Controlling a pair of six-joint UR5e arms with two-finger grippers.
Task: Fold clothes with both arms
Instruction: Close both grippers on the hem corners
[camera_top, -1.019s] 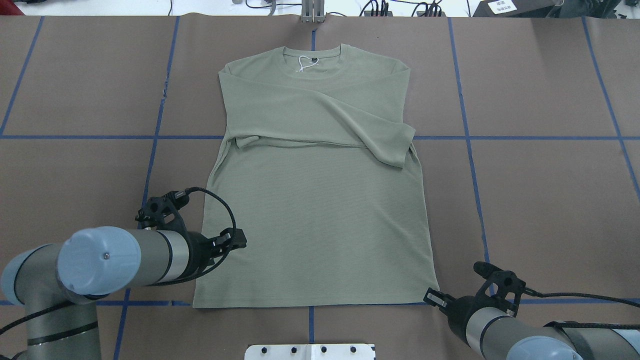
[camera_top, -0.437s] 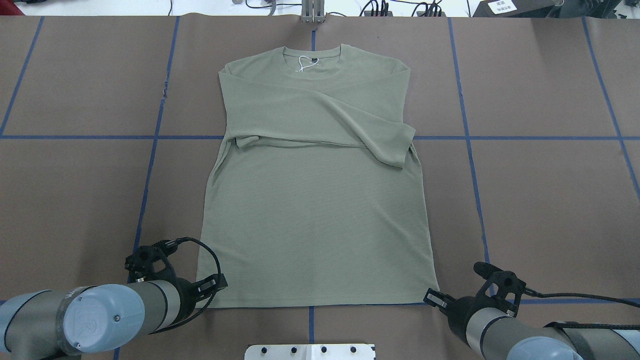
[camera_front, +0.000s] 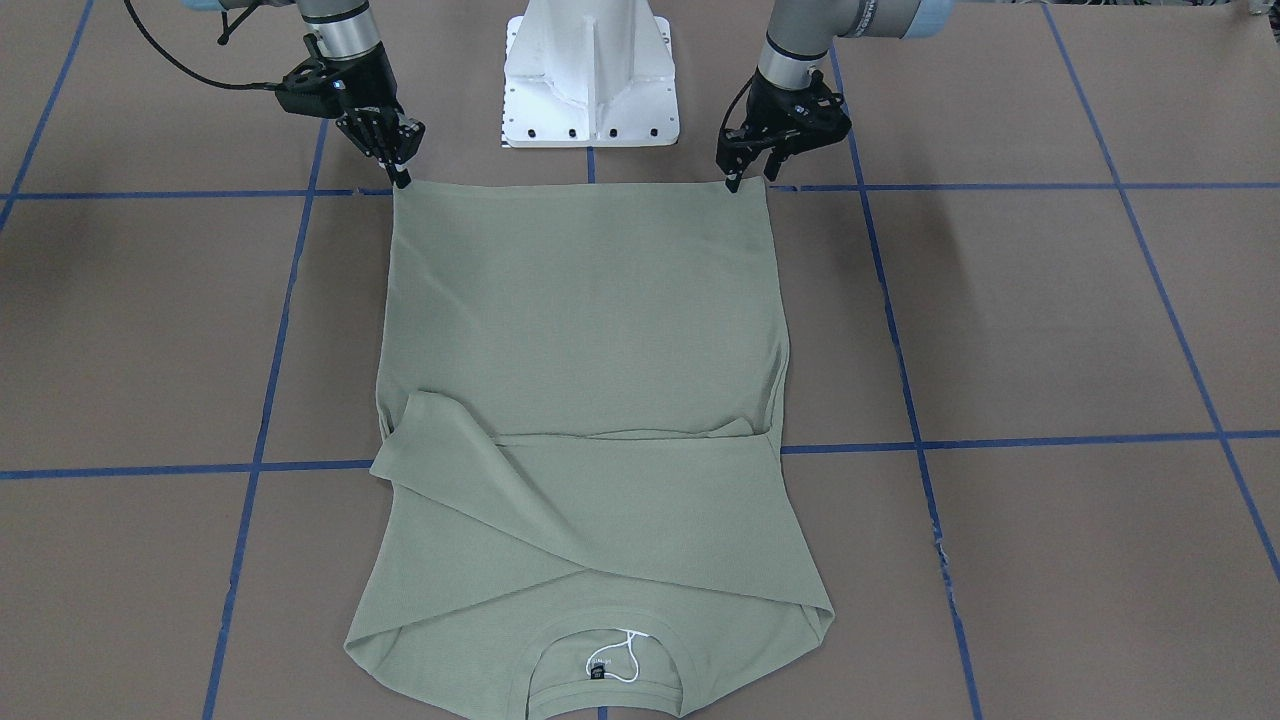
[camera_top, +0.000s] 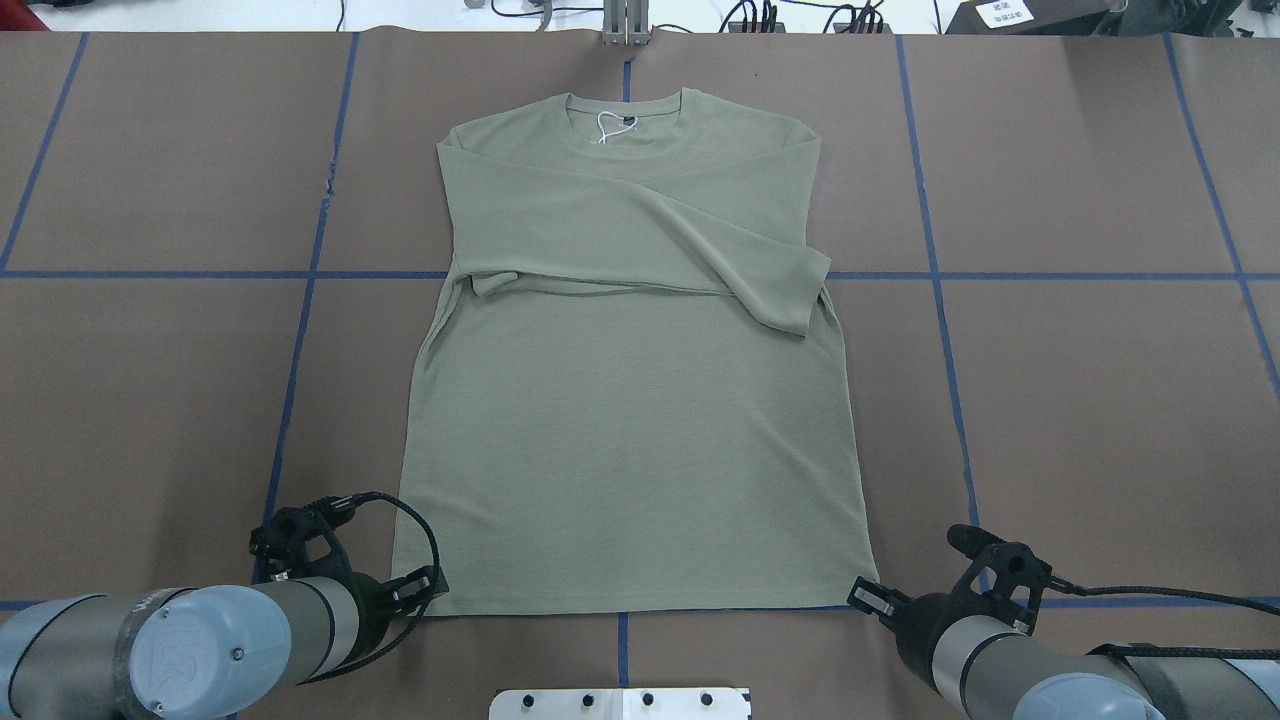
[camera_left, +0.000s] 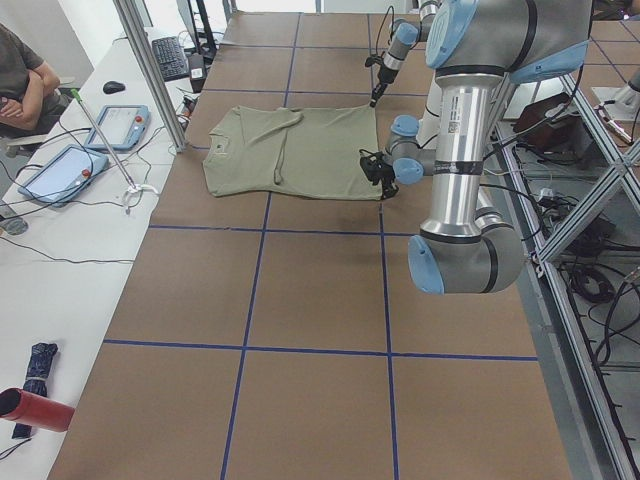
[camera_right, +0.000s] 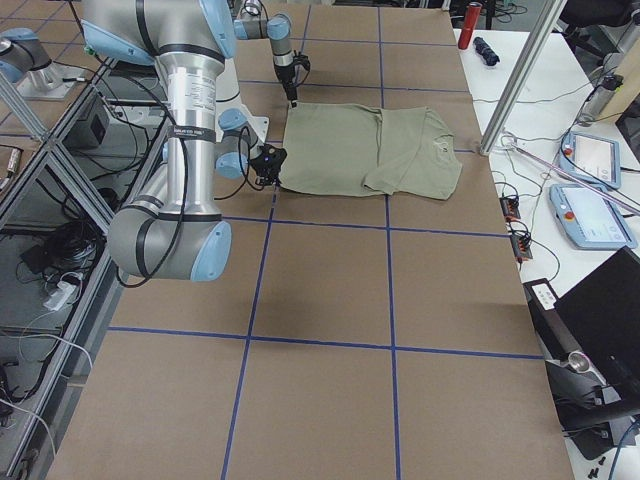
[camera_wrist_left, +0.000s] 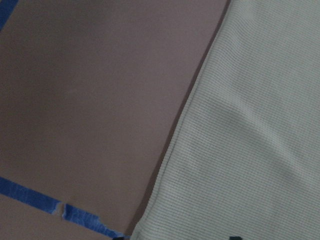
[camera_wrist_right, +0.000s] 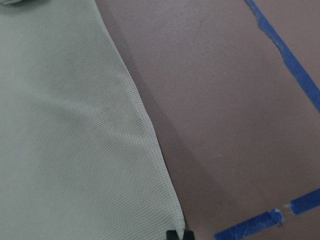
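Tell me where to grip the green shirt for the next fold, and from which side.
Take the shirt by its hem corners nearest the robot, one per arm, from above on the robot's side. Its sleeves are already folded across the chest, the hem lies flat and straight, and the left gripper and right gripper are at those corners.

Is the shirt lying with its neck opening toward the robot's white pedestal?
No, the shirt's neck opening lies at the end far from the white pedestal; the straight hem is the end beside it.
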